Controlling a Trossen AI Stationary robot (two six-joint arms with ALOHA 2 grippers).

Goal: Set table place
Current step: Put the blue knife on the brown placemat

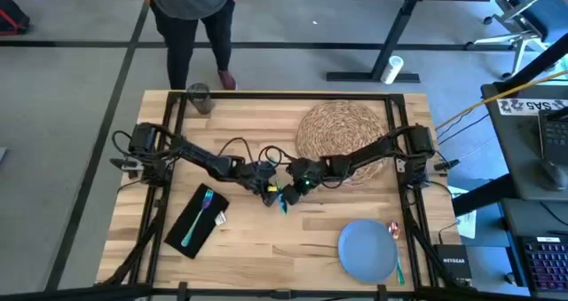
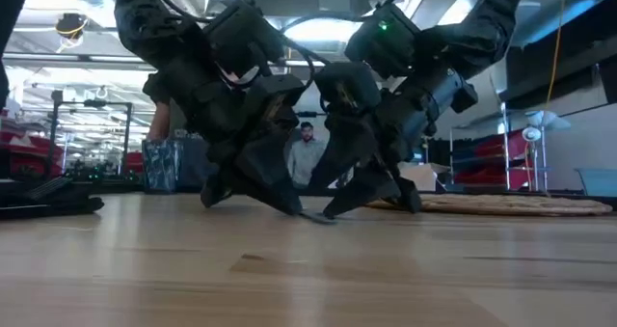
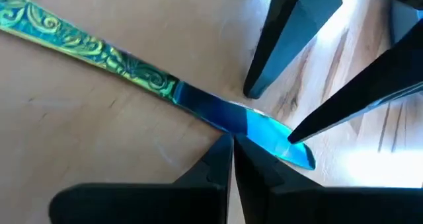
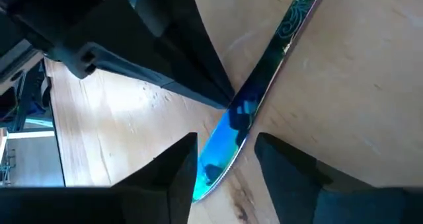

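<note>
We see both grippers meeting at the middle of the table (image 1: 266, 239), over a knife (image 3: 198, 105) with a shiny blue blade and a green patterned handle that lies flat on the wood. The left gripper (image 3: 231, 145) has its two fingertips pressed together, their points touching the edge of the blade; it does not grip the knife. The right gripper (image 4: 225, 151) stands spread apart, one finger on each side of the blade near its tip, not clamping it.

Around them, the straw placemat (image 1: 342, 132) lies toward the far right part of the table, partly under the right arm. The blue plate (image 1: 366, 250) sits near the right front corner. The black napkin (image 1: 195, 221) lies front left with a teal fork (image 1: 199, 214) on it. A small glass (image 1: 199, 97) stands at the far left edge.
</note>
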